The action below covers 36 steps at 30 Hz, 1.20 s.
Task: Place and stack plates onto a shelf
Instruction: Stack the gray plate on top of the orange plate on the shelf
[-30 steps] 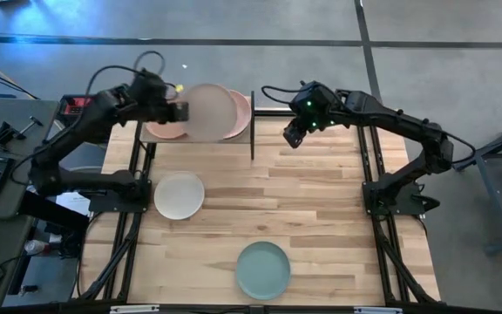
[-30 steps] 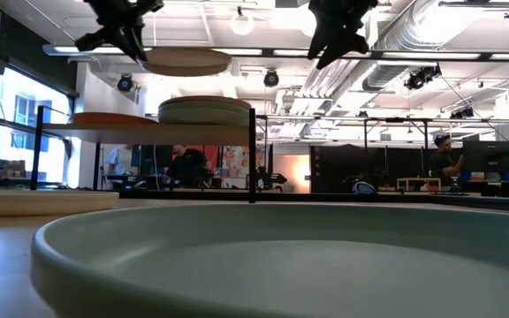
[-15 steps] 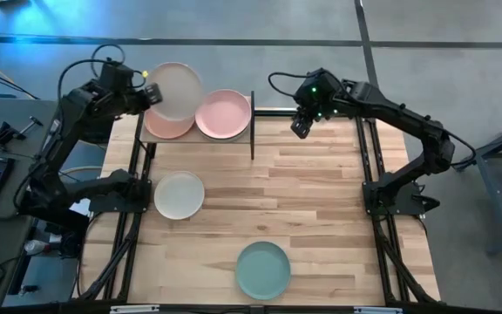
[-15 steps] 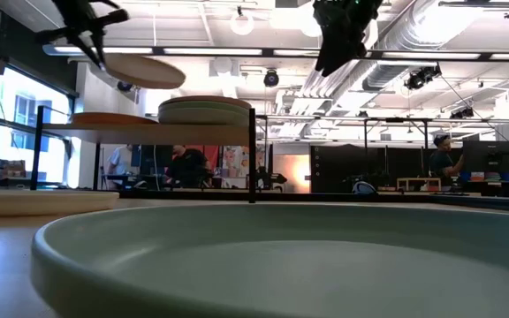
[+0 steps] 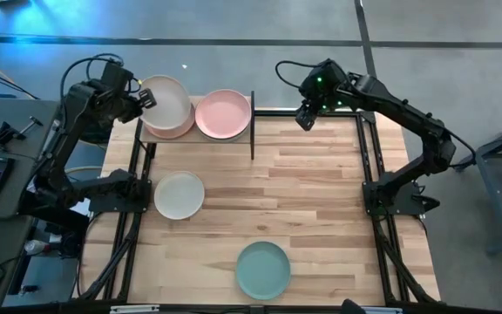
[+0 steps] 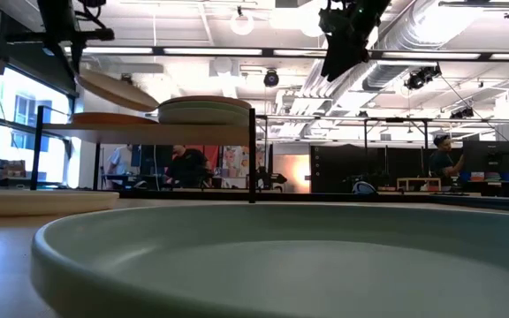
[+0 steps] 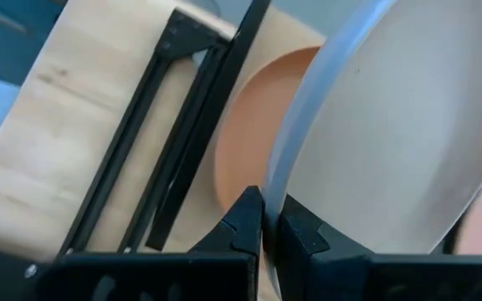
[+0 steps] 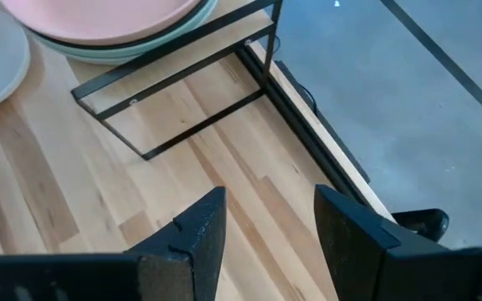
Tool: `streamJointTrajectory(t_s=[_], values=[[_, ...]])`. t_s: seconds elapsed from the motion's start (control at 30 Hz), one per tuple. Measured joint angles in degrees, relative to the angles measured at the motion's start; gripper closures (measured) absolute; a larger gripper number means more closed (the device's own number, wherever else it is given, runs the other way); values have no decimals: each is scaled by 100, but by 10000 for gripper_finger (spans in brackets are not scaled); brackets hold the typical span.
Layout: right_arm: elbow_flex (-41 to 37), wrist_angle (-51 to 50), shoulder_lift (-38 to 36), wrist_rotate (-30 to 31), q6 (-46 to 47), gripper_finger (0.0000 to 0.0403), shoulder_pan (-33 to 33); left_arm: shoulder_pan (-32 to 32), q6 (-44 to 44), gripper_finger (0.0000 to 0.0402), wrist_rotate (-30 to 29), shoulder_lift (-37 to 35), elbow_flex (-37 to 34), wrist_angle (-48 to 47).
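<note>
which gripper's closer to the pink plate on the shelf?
Left. The left gripper holds a beige plate just beside the pink plate; the right gripper hangs open past the shelf's far end.

Beige plate (image 7: 408, 125) pinched by its rim between the left fingers (image 7: 245, 219), tilted above the salmon plate (image 7: 253, 125) on the shelf (image 5: 253, 131).

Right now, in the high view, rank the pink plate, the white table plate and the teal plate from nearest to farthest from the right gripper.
From the right gripper, which is open:
1. Pink plate, on the shelf's right side.
2. White plate, on the table's left.
3. Teal plate, at the table's near edge.
</note>
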Motion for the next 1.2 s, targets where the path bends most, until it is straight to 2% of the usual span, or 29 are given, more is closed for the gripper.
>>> streamJointTrajectory(t_s=[0.17, 0.83, 1.2], values=[[0, 0, 0, -2, -88, 243, -62, -20, -131, 397, -26, 266, -2, -285], [0, -155, 0, -1, -283, 243, -62, -105, -309, 396, 204, 996, -4, -320], [0, -175, 0, 0, -479, 243, -62, -99, -254, 351, 240, 1183, -7, -609]])
